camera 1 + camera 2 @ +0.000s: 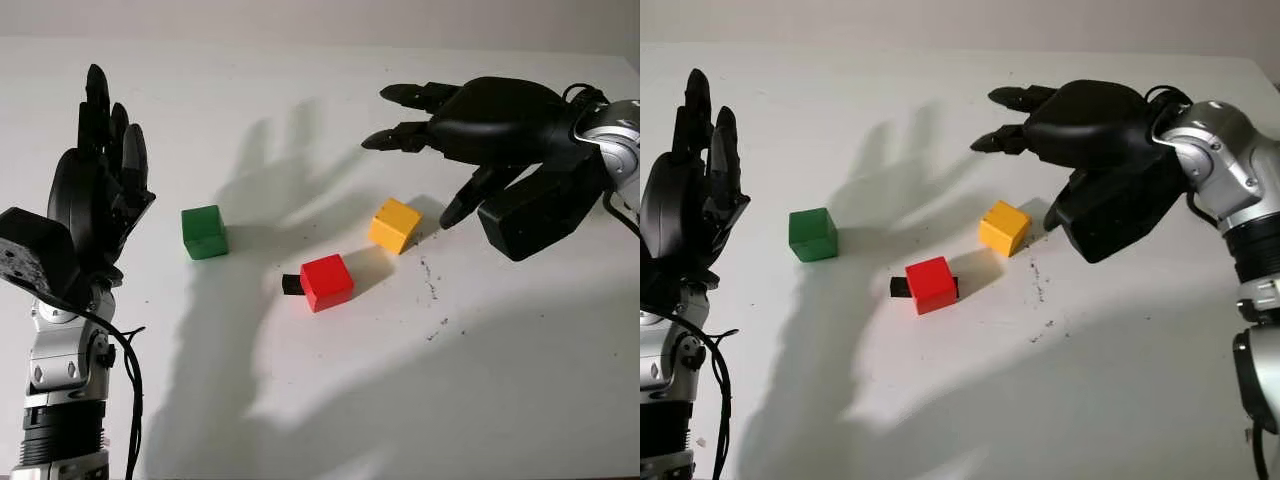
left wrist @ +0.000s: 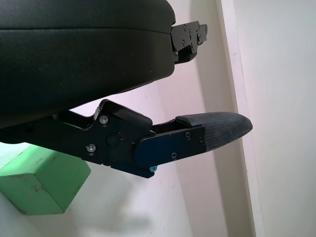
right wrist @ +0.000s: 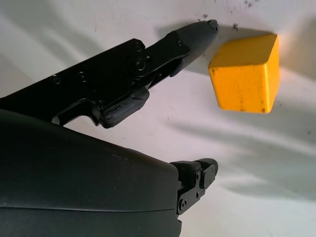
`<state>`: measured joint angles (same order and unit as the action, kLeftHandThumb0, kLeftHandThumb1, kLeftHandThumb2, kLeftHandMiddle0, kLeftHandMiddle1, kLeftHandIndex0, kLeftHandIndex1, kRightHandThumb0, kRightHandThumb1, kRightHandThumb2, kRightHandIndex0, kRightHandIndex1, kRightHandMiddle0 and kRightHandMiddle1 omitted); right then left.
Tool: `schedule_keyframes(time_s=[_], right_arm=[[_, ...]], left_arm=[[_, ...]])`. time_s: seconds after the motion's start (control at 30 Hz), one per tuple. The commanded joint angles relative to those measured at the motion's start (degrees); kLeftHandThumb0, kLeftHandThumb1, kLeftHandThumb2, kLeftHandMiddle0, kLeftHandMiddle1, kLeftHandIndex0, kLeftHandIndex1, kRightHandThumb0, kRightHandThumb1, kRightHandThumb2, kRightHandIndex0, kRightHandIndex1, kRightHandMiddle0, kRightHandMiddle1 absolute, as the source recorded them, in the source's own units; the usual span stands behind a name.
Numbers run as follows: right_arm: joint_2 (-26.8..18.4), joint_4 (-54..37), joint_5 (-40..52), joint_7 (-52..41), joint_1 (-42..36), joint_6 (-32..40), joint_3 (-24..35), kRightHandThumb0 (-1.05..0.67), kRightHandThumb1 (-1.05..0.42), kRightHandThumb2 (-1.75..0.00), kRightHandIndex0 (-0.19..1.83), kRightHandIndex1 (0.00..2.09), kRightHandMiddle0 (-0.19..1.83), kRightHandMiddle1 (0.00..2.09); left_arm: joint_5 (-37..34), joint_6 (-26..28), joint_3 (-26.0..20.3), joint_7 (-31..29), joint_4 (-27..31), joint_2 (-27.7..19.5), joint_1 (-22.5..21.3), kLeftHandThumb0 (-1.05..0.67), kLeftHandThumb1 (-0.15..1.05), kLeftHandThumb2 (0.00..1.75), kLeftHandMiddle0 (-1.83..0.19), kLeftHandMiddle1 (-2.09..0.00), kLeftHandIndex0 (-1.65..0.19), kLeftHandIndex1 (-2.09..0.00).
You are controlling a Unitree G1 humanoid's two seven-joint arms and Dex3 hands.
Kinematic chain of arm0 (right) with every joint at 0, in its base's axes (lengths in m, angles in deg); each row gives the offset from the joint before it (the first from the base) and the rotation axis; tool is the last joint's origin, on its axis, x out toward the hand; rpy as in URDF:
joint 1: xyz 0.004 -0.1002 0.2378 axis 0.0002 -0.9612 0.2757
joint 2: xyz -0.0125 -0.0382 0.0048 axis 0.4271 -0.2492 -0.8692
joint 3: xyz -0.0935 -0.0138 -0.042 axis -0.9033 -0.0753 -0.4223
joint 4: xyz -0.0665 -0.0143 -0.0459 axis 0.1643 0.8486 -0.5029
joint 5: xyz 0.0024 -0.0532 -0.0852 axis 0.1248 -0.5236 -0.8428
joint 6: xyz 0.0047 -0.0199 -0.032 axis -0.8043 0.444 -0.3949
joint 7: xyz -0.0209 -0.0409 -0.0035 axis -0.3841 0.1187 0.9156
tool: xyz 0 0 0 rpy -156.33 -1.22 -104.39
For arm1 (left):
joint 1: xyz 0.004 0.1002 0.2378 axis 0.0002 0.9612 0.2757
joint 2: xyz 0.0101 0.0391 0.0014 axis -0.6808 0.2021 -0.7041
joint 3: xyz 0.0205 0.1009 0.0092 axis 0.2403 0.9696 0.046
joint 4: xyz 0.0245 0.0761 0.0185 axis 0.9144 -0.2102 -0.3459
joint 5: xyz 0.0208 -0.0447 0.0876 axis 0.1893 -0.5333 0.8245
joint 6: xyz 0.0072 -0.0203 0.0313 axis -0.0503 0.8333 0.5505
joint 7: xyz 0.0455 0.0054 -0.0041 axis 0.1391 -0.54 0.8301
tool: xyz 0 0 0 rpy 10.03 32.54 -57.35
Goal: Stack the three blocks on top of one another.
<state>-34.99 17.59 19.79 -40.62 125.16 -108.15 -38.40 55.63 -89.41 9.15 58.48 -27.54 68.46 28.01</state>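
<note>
Red block (image 1: 327, 281) nearest, mid tabletop (image 1: 480, 380), a small black piece (image 1: 291, 285) touching its left side; yellow block (image 1: 395, 224) just behind-right of it, turned corner-on, apart from red; green block (image 1: 204, 231) well left, alone; none stacked. Left hand (image 1: 100, 185) upright at left edge, open, holds nothing, green block near it. Right hand (image 1: 470, 125) open above the tabletop just right of yellow; thumb tip near the block, contact unclear.
</note>
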Motion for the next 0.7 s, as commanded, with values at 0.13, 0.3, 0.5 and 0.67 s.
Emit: schedule_keyframes(time_s=[0.13,0.3,0.5,0.67], right_arm=[[-0.14,2.05,-1.32,1.98,1.49,-2.48,-1.59,-0.64,-0.78,-0.04,-0.06,0.06,0.28,0.13],[1.08,4.59,-0.04,2.96,0.78,-3.04,-1.87,-0.61,-0.79,-0.05,-0.05,0.06,0.33,0.13],[2.54,7.26,-0.05,6.76,-0.38,-3.74,-2.00,-0.63,-0.81,-0.06,-0.04,0.06,0.36,0.13],[3.04,8.51,-1.38,10.36,-1.14,-3.85,-2.75,-0.65,-0.85,-0.07,-0.04,0.06,0.37,0.12]], left_arm=[[0.13,0.85,-0.03,0.19,1.01,0.37,0.75,-0.74,1.05,0.64,0.17,-0.05,0.19,-0.02],[0.42,1.05,0.00,0.19,1.39,0.26,0.95,-0.74,1.05,0.63,0.17,-0.05,0.19,-0.02],[0.79,0.68,0.23,0.19,1.18,0.43,1.11,-0.75,1.05,0.60,0.15,-0.06,0.17,-0.04],[1.14,0.66,0.57,-0.24,1.82,0.16,1.72,-0.74,1.05,0.60,0.15,-0.06,0.17,-0.04]])
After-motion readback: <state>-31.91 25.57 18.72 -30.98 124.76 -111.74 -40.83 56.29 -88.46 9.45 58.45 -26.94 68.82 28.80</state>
